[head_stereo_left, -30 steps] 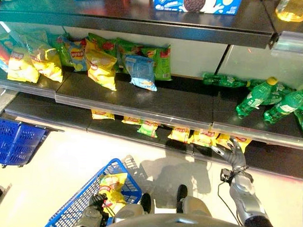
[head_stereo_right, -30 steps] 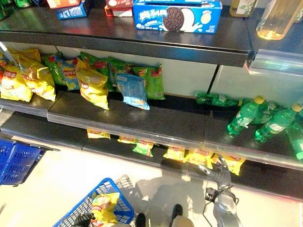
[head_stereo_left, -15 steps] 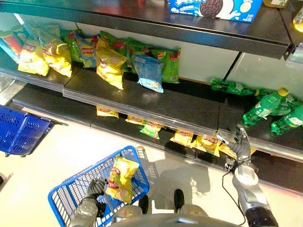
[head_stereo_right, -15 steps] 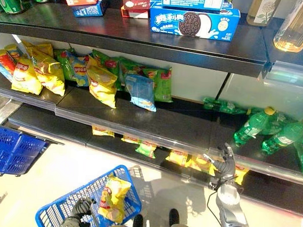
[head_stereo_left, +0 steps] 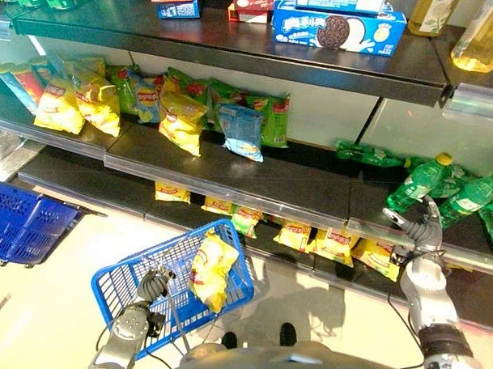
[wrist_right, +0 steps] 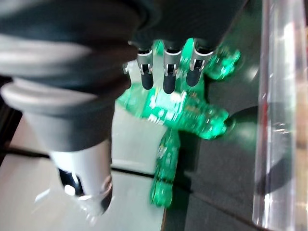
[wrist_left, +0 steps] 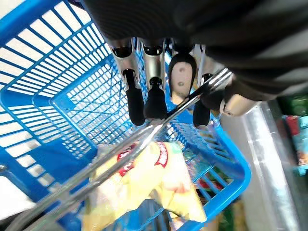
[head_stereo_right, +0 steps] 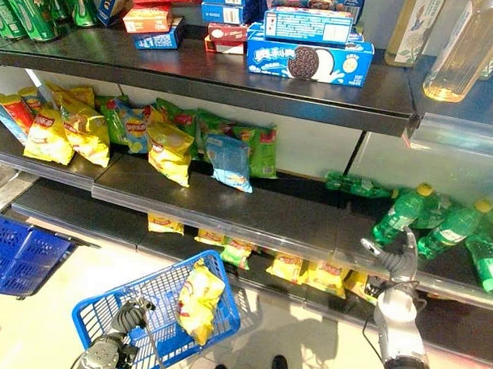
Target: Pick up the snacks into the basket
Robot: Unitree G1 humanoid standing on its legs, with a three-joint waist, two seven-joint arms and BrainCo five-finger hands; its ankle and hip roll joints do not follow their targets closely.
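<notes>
My left hand (head_stereo_left: 150,285) is shut on the metal handle (wrist_left: 192,98) of a blue wire basket (head_stereo_left: 163,246) low in front of me. A yellow chip bag (head_stereo_left: 213,268) stands tilted inside it, also seen as the chip bag (wrist_left: 159,178) past my curled fingers (wrist_left: 155,98). More snack bags lie on the middle shelf: yellow bags (head_stereo_left: 180,121), green bags (head_stereo_left: 269,116) and a light blue bag (head_stereo_left: 240,132). Small yellow and green packs (head_stereo_left: 334,240) line the lower shelf. My right hand (head_stereo_left: 423,227) is open, raised at the middle shelf's front edge by green bottles (wrist_right: 183,110).
A second blue basket (head_stereo_left: 22,225) sits on the floor at the left. Green bottles (head_stereo_left: 429,175) lie on the middle shelf's right part. Cookie boxes (head_stereo_left: 337,27) and yellow oil bottles (head_stereo_left: 482,35) stand on the top shelf (head_stereo_left: 235,46).
The camera has tilted upward. My right hand has risen from the lower shelf's packs to the middle shelf's edge. The basket with its chip bag has been lifted higher by my left hand.
</notes>
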